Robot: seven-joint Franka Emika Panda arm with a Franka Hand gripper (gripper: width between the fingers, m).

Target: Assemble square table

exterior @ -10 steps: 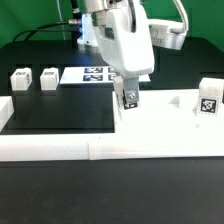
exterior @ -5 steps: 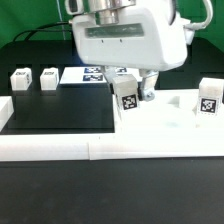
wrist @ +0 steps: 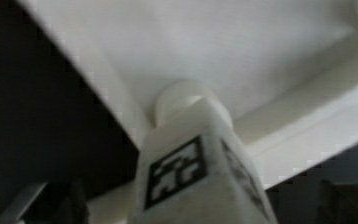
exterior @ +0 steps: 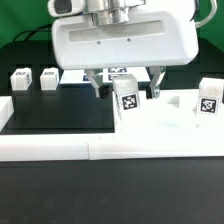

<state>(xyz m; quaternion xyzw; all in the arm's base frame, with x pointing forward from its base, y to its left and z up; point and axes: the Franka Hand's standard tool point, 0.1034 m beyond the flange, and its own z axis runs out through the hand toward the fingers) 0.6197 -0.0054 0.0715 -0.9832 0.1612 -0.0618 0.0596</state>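
End effector (exterior: 126, 88): fingers (exterior: 97, 86) spread wide apart, clamped on nothing.
Table leg (exterior: 128, 100): white, black-and-white tag on its face, upright directly beneath the end effector, between the two fingers with a gap at either side; foot on the square tabletop (exterior: 165, 122). The wrist view shows it rising from the slab near that slab's edge.
Second leg (exterior: 207, 98): upright, well apart from the end effector, toward the exterior view's right.
Third leg (exterior: 20, 78), fourth leg (exterior: 48, 77): on the black counter (exterior: 50, 110), well apart, toward the exterior view's left.
Marker board (exterior: 72, 74): flat behind the end effector, partly hidden by it.
Border wall (exterior: 50, 148): low, white, in front.
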